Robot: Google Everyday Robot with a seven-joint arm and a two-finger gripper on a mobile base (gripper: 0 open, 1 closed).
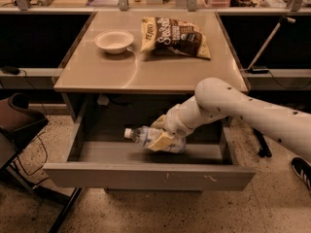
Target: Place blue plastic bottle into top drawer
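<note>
The top drawer (146, 175) stands pulled open under the table, its grey front panel marked with small white scuffs. The blue plastic bottle (143, 135) lies on its side inside the drawer space, white cap pointing left. My gripper (161, 136) reaches down into the drawer from the right on the white arm. Its fingers (160, 141) are opening around the bottle's body, just above the drawer floor. Part of the bottle is hidden behind the fingers.
On the tabletop (146, 72) sit a white bowl (114, 41) and a brown-and-yellow chip bag (175, 37). A dark chair (17, 125) stands at left. A black shoe (301, 171) is at the right edge. Shelves with clutter run along the back.
</note>
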